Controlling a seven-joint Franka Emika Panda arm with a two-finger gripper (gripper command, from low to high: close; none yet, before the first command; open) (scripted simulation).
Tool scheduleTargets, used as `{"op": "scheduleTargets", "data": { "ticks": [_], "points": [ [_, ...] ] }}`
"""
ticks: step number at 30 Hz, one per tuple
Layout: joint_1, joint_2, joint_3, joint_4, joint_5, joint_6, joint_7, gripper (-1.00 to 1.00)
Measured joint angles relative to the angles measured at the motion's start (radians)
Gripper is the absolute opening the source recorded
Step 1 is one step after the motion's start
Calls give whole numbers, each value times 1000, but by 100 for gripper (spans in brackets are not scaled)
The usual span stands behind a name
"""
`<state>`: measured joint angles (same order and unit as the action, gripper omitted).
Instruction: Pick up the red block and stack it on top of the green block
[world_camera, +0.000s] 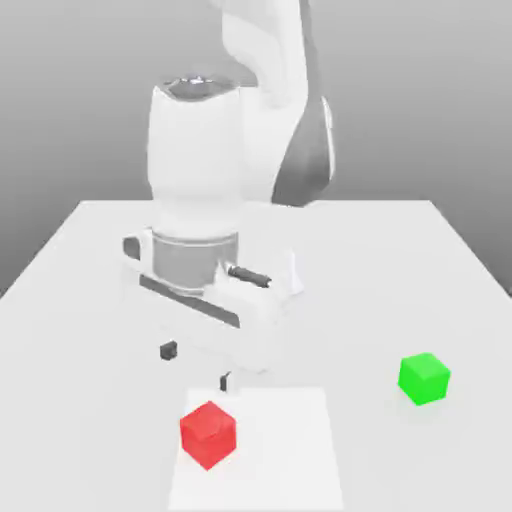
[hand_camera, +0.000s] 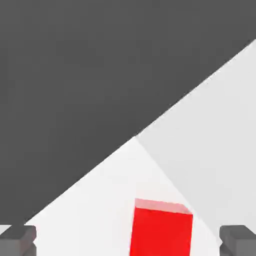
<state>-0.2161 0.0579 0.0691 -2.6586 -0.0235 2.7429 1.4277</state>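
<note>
We are holding the hand (world_camera: 196, 365) with fingers apart above the red block (world_camera: 208, 434) on the table (world_camera: 90, 260), and we should be centering it before lowering, far from the green block (world_camera: 424, 377).

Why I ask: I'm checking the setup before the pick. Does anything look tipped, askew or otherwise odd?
Nothing stands out. The red block and green block both sit flat on the table, well apart, and the gripper hangs open above the table, holding nothing.
</note>
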Motion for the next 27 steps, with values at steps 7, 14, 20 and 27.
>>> {"op": "scheduleTargets", "data": {
  "ticks": [7, 14, 20, 27],
  "points": [
    [23, 236, -31, 18, -29, 191, 44, -100],
    [20, 232, -29, 17, -31, 189, 46, -100],
    [17, 41, -4, -12, 9, 28, 13, -100],
    [353, -92, 161, -70, 85, -40, -141, -100]
  ]
}}
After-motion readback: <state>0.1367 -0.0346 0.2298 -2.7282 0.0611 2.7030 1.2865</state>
